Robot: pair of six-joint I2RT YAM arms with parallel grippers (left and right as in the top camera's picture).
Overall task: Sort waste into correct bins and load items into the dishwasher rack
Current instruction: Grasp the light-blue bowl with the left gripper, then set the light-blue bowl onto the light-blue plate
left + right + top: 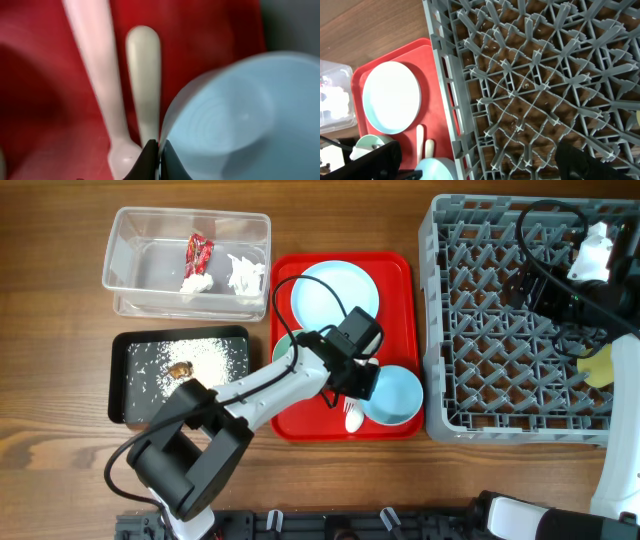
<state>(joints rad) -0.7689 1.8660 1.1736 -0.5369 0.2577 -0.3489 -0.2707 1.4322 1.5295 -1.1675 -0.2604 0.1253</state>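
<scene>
**A:** What does the left gripper (160,159) have?

**B:** Its black fingertips are pinched almost together on the rim of a round light blue bowl (235,115). The bowl sits at the near right corner of a red plastic serving tray (395,265). Just left of the bowl lie a white plastic fork and spoon (107,95), side by side, handles toward the far end.

**A:** And farther along the tray?

**B:** A pale green bowl (283,345), partly under the arm, then a round light blue plate (335,300).

**A:** Where is the waste?

**B:** White rice-like crumbs (205,355) and a brown lump (181,368) lie in a shallow black rectangular tray (118,385). Beyond it, a clear rectangular plastic tub (140,245) holds a small red shiny wrapper (199,250), its print too small to read, and crumpled white tissue (243,275).

**A:** And to the right?

**B:** A large grey pegged dishwasher rack (500,330). A small yellow cup (600,367) shows at its right edge, partly behind the arm. The right gripper (477,150) hangs above the rack, fingers spread wide, holding nothing. Everything rests on a brown wooden table (50,440).
</scene>
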